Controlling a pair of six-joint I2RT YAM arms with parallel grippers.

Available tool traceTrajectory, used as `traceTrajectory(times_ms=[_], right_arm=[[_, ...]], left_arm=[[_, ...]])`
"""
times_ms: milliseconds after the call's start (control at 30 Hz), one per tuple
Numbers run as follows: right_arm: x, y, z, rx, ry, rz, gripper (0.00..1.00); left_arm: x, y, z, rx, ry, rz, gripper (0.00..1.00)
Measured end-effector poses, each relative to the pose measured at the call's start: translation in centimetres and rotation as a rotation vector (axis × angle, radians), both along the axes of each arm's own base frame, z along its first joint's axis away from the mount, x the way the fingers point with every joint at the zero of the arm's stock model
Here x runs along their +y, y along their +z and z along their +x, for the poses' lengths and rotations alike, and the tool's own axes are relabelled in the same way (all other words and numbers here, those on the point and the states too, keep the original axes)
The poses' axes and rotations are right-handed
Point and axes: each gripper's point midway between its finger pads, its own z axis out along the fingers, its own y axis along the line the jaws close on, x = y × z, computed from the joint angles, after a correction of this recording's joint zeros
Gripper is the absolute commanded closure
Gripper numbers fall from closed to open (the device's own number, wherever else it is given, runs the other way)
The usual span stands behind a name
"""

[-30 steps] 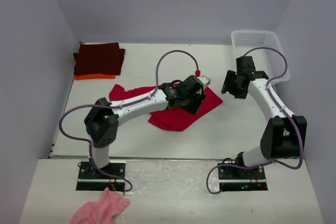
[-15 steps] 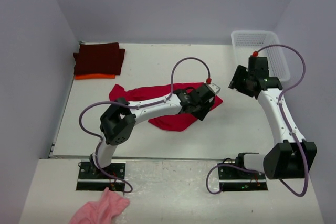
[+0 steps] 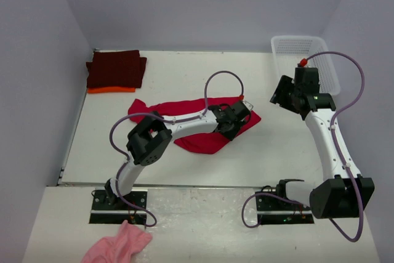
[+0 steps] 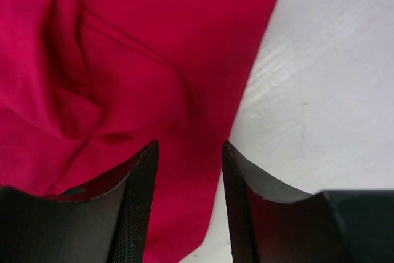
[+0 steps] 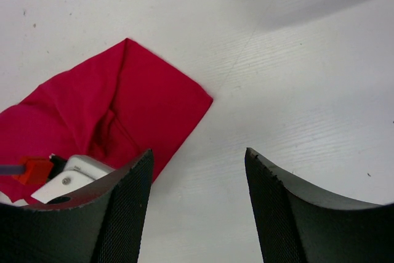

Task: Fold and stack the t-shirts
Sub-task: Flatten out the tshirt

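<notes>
Red t-shirt (image 3: 206, 143) lies beneath the parted left claw (image 4: 188, 146).

The table (image 3: 166, 78) bears the red t-shirt (image 3: 203, 143) at centre, the orange t-shirt (image 3: 111, 90) beneath the maroon t-shirt (image 3: 116, 69) at ten o'clock, a basket (image 3: 295, 46) at two.

The plain bright red fabric t-shirt (image 4: 123, 60) beneath the black-fingered left gripper (image 4: 188, 149) lies on a white tabletop (image 4: 320, 90). Well to that gripper's left are a dark maroon folded t-shirt (image 3: 116, 69) and an orange fabric t-shirt (image 3: 108, 90). The latticed plastic basket (image 3: 305, 50) is white.
</notes>
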Motion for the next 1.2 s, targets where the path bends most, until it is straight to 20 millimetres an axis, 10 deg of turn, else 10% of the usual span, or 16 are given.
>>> traceTrajectory(times_ms=[933, 1200], right_arm=[[0.1, -0.1, 0.0, 0.004, 0.004, 0.004, 0.39], [0.3, -0.2, 0.1, 0.006, 0.013, 0.014, 0.39]], left_arm=[[-0.4, -0.3, 2.8, -0.02, 0.011, -0.018, 0.54], [-0.7, -0.7, 3.1, -0.022, 0.009, -0.018, 0.74]])
